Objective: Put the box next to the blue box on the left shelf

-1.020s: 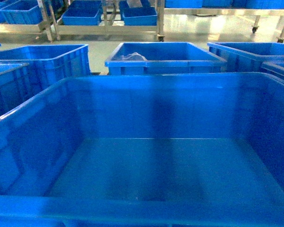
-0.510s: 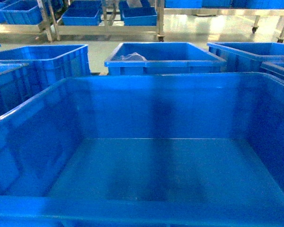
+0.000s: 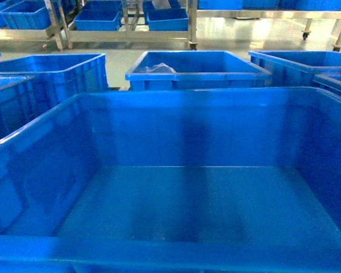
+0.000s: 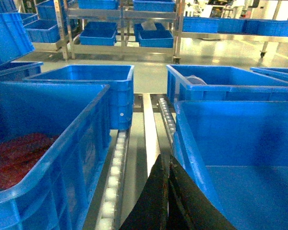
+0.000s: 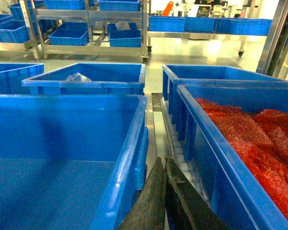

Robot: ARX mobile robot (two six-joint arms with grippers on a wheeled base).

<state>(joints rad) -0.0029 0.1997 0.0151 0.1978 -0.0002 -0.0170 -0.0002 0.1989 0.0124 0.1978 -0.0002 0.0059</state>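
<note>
Jaws first: in the left wrist view the left gripper point(image 4: 167, 201) showed 2 dark fingers pressed together with no gap, nothing between them, just outside the left wall of the box point(image 4: 240, 143). In the right wrist view the right gripper point(image 5: 164, 201) showed the same, 2 dark fingers closed on nothing, just outside the box's right wall. Neither gripper appeared in the head view.

Left to right. Left wrist view: a neighbouring crate point(image 4: 48, 143) at far left held red material point(image 4: 17, 158). Between it and the box ran a roller track point(image 4: 114, 177) and a metal rail point(image 4: 150, 139). A second crate point(image 4: 89, 79) stood behind the first.

Head view: the box point(image 3: 176, 131) filled most of the frame, directly in front of the camera, upright, interior empty, glossy floor reflecting its walls. Beyond its far rim stood a middle crate point(image 3: 196, 68) holding a clear plastic bag point(image 3: 159, 69), flanked by 1 crate on each side. Further back, a metal shelf point(image 3: 125, 35) carried smaller blue bins point(image 3: 99, 20).

Right wrist view: to the right of the box sat a right-hand crate point(image 5: 230, 139) heaped with red mesh-like material point(image 5: 249, 134), a narrow gap with a rail between them.
</note>
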